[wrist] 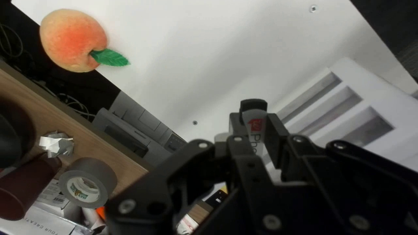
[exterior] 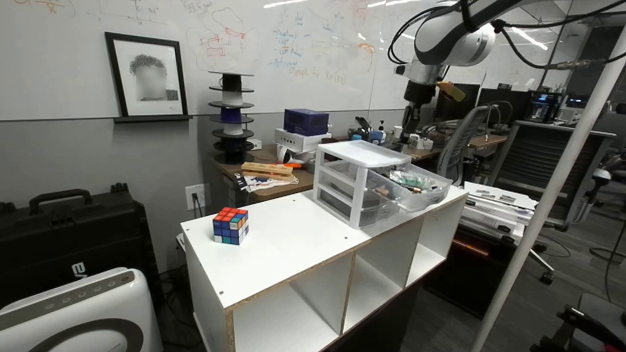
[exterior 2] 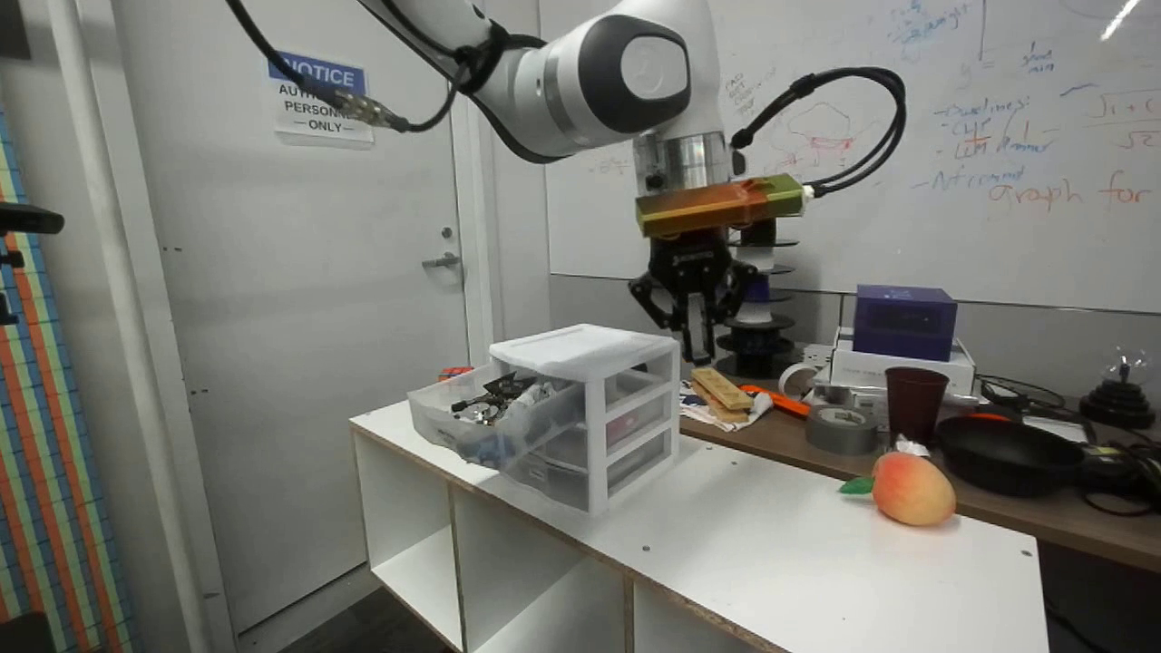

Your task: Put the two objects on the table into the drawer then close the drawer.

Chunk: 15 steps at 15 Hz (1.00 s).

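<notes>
The white table (exterior: pixel 288 254) carries a white-framed drawer unit (exterior: pixel 362 151). Its clear top drawer (exterior: pixel 428 199) is pulled out and holds small clutter; it also shows in an exterior view (exterior 2: pixel 434 428). A Rubik's cube (exterior: pixel 231 226) stands on the table; in one exterior view only its top peeks out behind the drawer (exterior 2: pixel 453 373). A peach with a green leaf (exterior 2: pixel 914 490) lies by the table's edge, also in the wrist view (wrist: pixel 72 39). My gripper (exterior 2: pixel 698 349) is above and behind the drawer unit, shut on a slim white item (wrist: pixel 256 130) with a red mark and black end.
A desk (exterior 2: pixel 843 462) behind the table carries a tape roll (exterior 2: pixel 842 428), a dark red cup (exterior 2: pixel 914 399), a black pan (exterior 2: pixel 1007 453), a purple box (exterior 2: pixel 905 322) and a spool stack (exterior: pixel 232 115). A white pole (exterior: pixel 552 195) stands before the table's far end.
</notes>
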Available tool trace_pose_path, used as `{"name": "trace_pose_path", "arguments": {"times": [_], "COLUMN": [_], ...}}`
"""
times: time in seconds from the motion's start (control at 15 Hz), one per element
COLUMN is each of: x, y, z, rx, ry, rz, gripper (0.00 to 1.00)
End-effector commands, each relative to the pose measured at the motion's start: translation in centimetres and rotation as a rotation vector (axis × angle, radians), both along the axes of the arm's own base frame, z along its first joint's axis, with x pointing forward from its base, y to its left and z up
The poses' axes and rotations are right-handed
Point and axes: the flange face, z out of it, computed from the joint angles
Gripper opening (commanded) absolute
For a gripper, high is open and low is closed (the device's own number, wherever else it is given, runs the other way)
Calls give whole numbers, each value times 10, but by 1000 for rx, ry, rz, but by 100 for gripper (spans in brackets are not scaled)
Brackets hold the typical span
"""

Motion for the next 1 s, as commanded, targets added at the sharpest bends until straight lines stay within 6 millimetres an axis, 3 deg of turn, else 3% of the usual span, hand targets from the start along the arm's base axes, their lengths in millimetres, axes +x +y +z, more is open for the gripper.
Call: {"name": "trace_pose_path", "arguments": {"times": [0.0, 0.53, 0.87, 0.93], "x": [-52, -167, -238, -245], "y": [40, 144, 224, 233], "z": [29, 53, 68, 68], "rx": [-8, -51, -41, -40], "ry": [-5, 186, 113, 115], "rz": [-19, 178, 267, 274], "gripper": [16, 15, 15, 15]}}
